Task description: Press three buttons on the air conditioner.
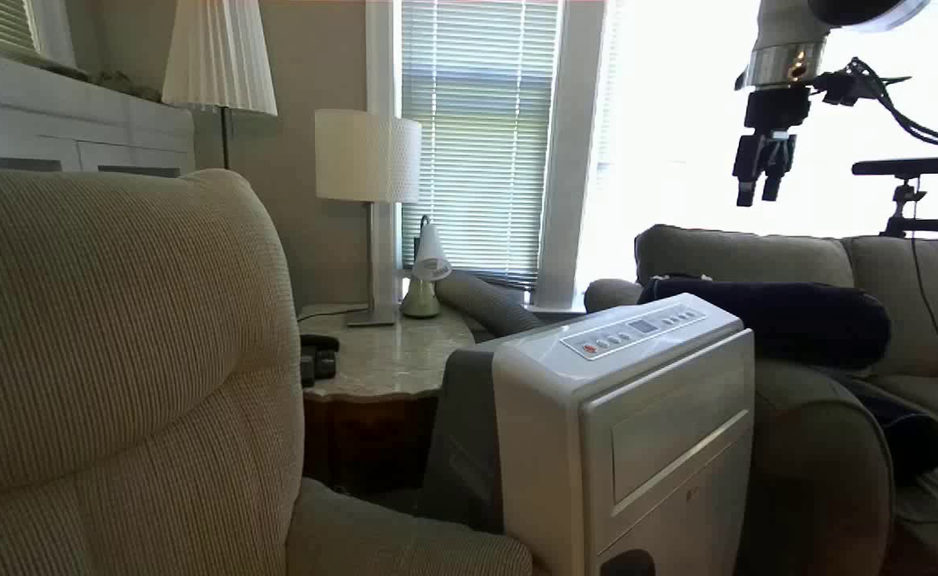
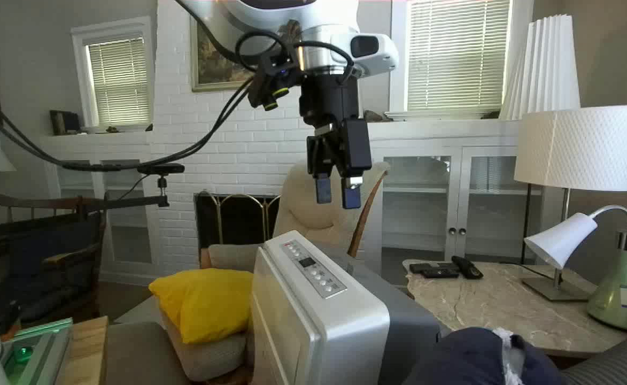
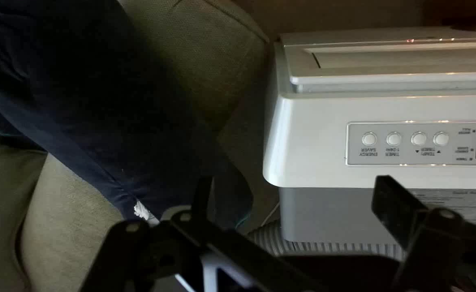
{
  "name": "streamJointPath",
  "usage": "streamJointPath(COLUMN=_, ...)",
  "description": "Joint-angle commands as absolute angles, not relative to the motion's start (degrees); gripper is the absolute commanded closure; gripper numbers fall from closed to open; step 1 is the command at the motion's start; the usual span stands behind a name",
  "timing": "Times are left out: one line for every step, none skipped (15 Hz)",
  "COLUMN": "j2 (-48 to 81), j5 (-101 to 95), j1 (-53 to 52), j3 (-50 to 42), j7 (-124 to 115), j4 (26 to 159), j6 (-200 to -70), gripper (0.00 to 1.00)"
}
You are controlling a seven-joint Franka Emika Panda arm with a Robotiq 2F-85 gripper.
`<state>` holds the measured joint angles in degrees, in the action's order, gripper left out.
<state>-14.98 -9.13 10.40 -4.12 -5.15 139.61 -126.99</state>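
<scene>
The air conditioner is a white and grey boxy unit, seen in both exterior views [image 1: 668, 448] [image 2: 345, 315] and in the wrist view [image 3: 311, 162]. Its top control strip [image 1: 636, 326] [image 2: 313, 270] [image 3: 408, 155] has several round buttons and a small dark display. In the wrist view the ENERGY SAVER button [image 3: 369, 139] and the TIMER button [image 3: 393, 139] show with labels upside down; the strip's far end is cut off. My gripper [image 1: 758, 192] [image 2: 337, 193] [image 3: 294, 194] is open and empty, pointing down, well above the unit and apart from it.
A dark blue rolled bundle [image 1: 764, 320] [image 3: 120, 121] lies on the sofa [image 1: 744, 256] beside the unit. A beige armchair [image 1: 125, 336], a marble-top side table [image 1: 389, 352] with lamps, and a ribbed hose [image 1: 488, 304] stand close by. A yellow pillow [image 2: 206, 302] lies near the unit.
</scene>
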Motion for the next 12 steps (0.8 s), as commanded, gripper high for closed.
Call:
streamJointPath(j2=-15.0, j5=-9.3, j1=9.8, j3=-4.7, j7=-5.3, j4=139.5, j6=-126.9, gripper=0.0)
streamJointPath(j2=-15.0, j5=-9.3, j1=9.8, j3=-4.7, j7=-5.3, j4=139.5, j6=-126.9, gripper=0.0)
streamJointPath(j2=-15.0, j5=-9.3, j1=9.8, j3=-4.7, j7=-5.3, j4=139.5, j6=-126.9, gripper=0.0)
streamJointPath(j2=-15.0, j5=-9.3, j1=9.8, j3=-4.7, j7=-5.3, j4=139.5, j6=-126.9, gripper=0.0)
streamJointPath(j2=-15.0, j5=-9.3, j1=9.8, j3=-4.7, j7=-5.3, j4=139.5, j6=-126.9, gripper=0.0)
streamJointPath(j2=-15.0, j5=-9.3, j1=9.8, j3=-4.7, j7=-5.3, j4=139.5, j6=-126.9, gripper=0.0)
streamJointPath(j2=-15.0, j5=-9.3, j1=9.8, j3=-4.7, j7=-5.3, j4=139.5, j6=-126.9, gripper=0.0)
streamJointPath(j2=-15.0, j5=-9.3, j1=9.8, j3=-4.7, j7=-5.3, j4=139.5, j6=-126.9, gripper=0.0)
streamJointPath(j2=-15.3, j5=-9.0, j1=9.5, j3=-4.7, j7=-4.9, j4=139.7, j6=-126.5, gripper=0.0)
streamJointPath(j2=-15.8, j5=-8.5, j1=9.2, j3=-4.6, j7=-4.6, j4=140.1, j6=-125.9, gripper=0.0)
streamJointPath(j2=-16.3, j5=-8.2, j1=8.9, j3=-4.6, j7=-4.5, j4=140.6, j6=-125.9, gripper=0.0)
streamJointPath(j2=-17.3, j5=-7.7, j1=8.4, j3=-4.5, j7=-3.8, j4=141.4, j6=-125.4, gripper=0.0)
